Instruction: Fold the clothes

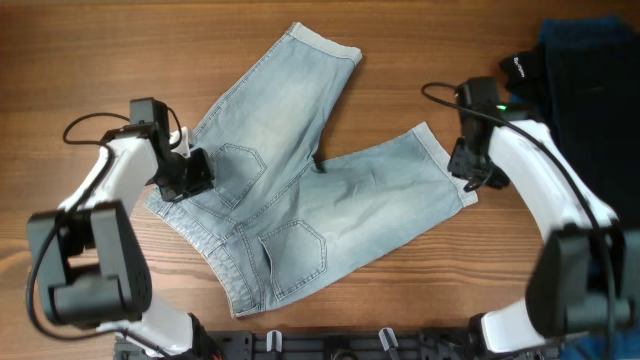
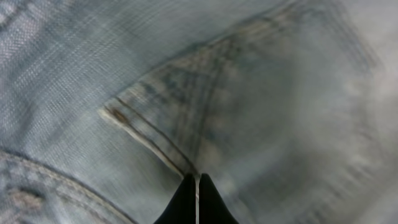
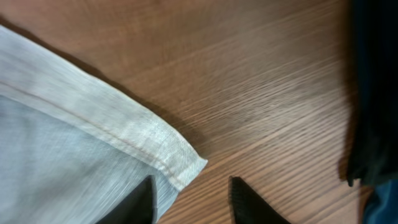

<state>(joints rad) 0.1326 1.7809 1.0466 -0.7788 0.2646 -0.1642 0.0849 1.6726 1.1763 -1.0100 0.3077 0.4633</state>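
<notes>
the shorts [image 1: 290, 190] lie flat on the tabletop [image 1: 90, 50], waist by the left arm. the left fingers [image 2: 185, 205] are squeezed together at a back pocket. the right fingers [image 3: 249, 202] are apart, just beside a leg's hem corner.

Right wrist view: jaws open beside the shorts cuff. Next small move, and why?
Probably nudge the right gripper further onto the cuff, so closing would catch it. Its jaws stand open with mostly bare table between them, and the cuff corner only reaches one finger. The left gripper is shut at a pocket.
</notes>
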